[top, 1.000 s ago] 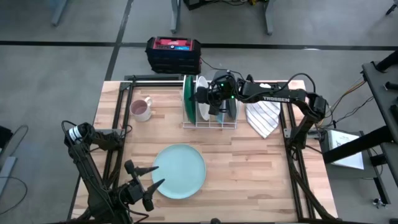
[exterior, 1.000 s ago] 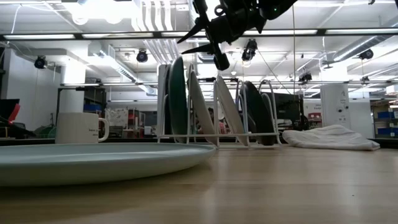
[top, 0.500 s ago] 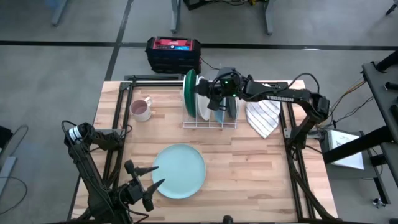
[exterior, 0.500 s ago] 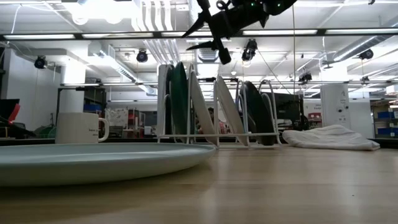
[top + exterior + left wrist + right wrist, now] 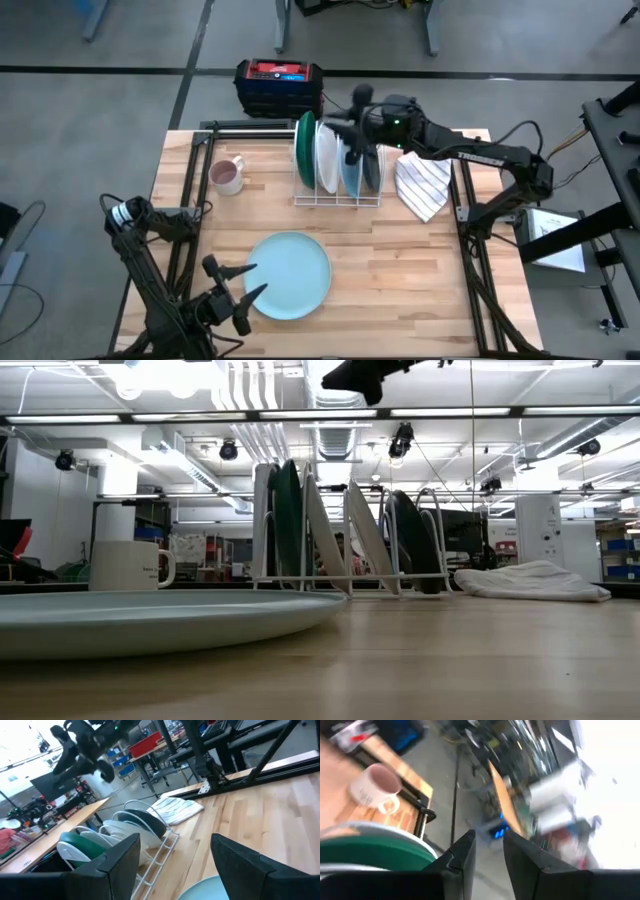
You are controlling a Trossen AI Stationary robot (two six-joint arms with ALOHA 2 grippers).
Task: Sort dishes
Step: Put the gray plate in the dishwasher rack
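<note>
On the worktop's (image 5: 420,270) near-left corner, the left hand (image 5: 232,292) waits with its fingers partly open, holding nothing; its own arm is cut off by the high view's lower edge. Just beside it, to its right, the pale teal plate (image 5: 288,275) lies flat, face up, and the low view shows only its near rim. Farther back on the left stands the pinkish mug (image 5: 227,176), upright.

Past the middle, the white wire rack (image 5: 337,199) holds the other dishes on edge, their faces turned left and right: the green-rimmed plate (image 5: 302,150) at the left end, then the white plate (image 5: 326,157), the light blue plate (image 5: 351,165) and the dark grey plate (image 5: 373,165). They overlap, so how many stand there in all is hard to make out.

Above the rack's back end hovers the right hand (image 5: 356,130), clear of the dishes and empty; its fingers stand a little apart in its wrist view. The low view cuts it off at the top. The striped cloth (image 5: 420,187) lies right of the rack.
</note>
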